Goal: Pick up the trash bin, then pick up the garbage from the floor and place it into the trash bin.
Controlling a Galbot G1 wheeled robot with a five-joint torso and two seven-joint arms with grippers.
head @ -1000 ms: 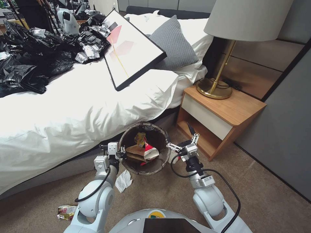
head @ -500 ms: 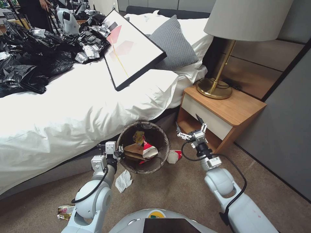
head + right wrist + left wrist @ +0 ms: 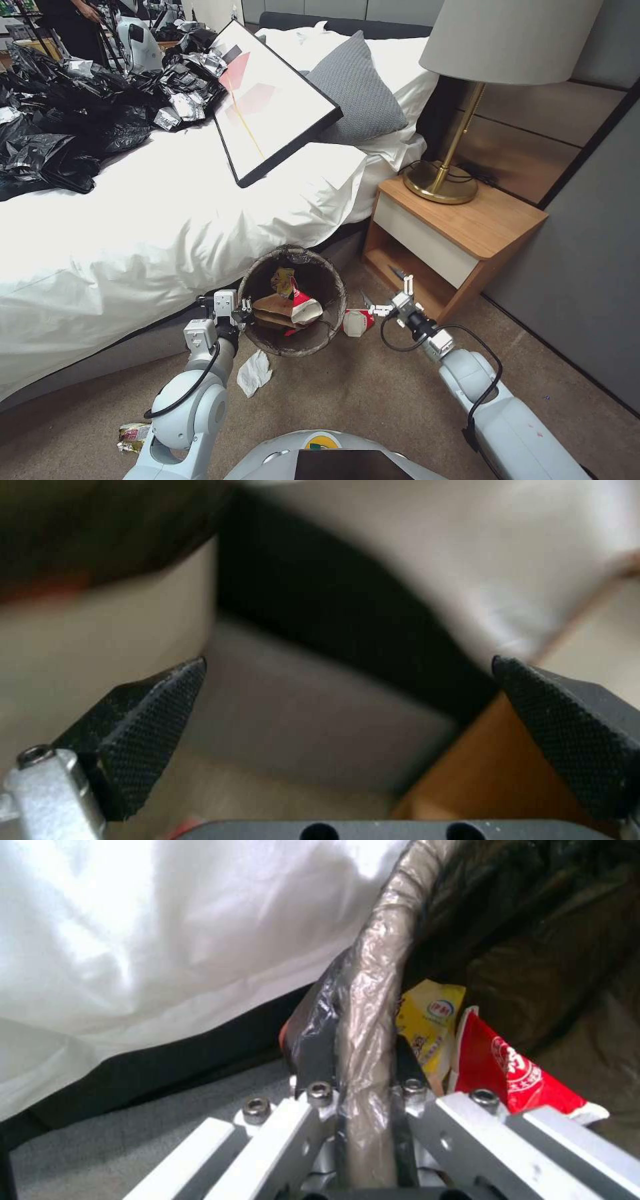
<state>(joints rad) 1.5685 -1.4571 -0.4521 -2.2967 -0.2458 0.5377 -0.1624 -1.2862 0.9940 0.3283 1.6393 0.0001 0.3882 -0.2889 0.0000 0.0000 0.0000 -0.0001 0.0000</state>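
Beside the bed: the small round white plastic trash bin lined with a dark bag folded over its rim is held just off the carpet, against the hanging white sheet.
Bin contents: a yellow wrapper, a red-and-white wrapper and a flat brown paper bag lie inside.
Next piece: a small red-and-white crumpled carton lies on the carpet just beside the bin, on its right.
Other litter: a white tissue wad lies near the left arm; a foil snack wrapper lies farther back by the base.
Doing it well: I judge the step to be the reach for the carton; come down over it with the fingers straddling it, and avoid nudging the bin wall.
Left gripper: clamped on the bagged rim, one finger inside and one outside, forearm reaching forward and low.
Right gripper: fingers spread wide, empty, arm stretched forward and down, tips near the carton, in front of the wooden nightstand.
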